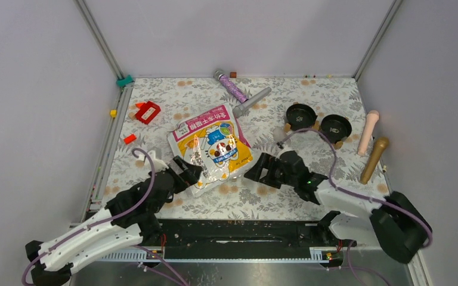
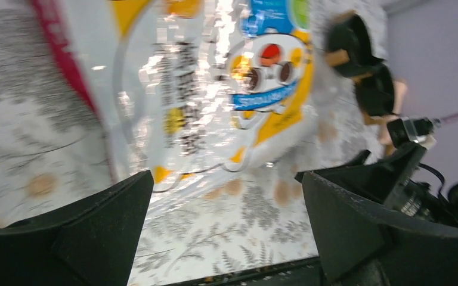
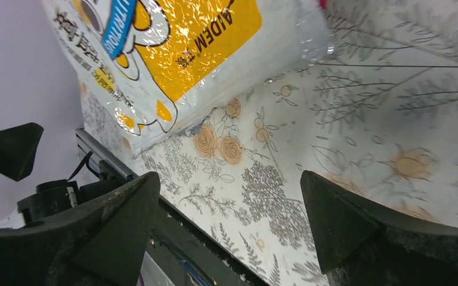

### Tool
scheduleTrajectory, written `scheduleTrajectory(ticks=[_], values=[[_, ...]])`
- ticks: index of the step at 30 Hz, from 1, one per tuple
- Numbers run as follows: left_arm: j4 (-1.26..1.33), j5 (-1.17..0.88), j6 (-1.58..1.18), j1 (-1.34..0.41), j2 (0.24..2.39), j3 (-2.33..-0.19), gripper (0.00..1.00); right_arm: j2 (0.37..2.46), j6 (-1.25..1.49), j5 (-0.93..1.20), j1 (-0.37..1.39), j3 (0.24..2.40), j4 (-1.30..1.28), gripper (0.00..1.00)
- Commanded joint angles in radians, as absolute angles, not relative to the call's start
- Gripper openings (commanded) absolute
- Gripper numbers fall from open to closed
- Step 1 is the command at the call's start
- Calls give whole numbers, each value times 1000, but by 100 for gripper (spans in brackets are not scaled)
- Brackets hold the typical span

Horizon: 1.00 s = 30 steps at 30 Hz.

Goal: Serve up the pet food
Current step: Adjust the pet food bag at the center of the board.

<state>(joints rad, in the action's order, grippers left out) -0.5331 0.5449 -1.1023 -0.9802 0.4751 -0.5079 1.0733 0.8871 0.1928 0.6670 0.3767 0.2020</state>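
Left end effector (image 1: pixel 189 171) spread, food bag (image 1: pixel 212 143) ahead

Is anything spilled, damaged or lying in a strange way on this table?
Nothing looks spilled or visibly damaged. The only odd thing is that the pet food bag lies flat and askew in the middle, not upright, and well apart from the two black bowls at the rear right.

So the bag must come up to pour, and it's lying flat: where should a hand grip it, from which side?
Likely a near corner of the pet food bag, coming in low from the near side. It lies flat, face up, so only its thin edge can be pinched. The open left hand and open right hand each sit by one near corner.
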Motion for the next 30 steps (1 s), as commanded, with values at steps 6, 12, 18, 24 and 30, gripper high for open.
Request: scheduleTrajectory(ticks=[6,12,18,24,30], values=[[-799,692,-1234,-980,350,-459,99,1529,1080,5,858,481,812,88],[-795,672,-1230,-980,363,-462,99,1722,1119,-67,881,538,964,66],[-792,649,-1208,-980,396,-478,99,1636,1091,-65,886,456,1097,0],[-742,602,-1097,-981,414,-531,99,1214,875,-4,904,556,589,0],[-626,471,-961,-981,405,-572,99,1007,640,-34,904,943,-106,0]])
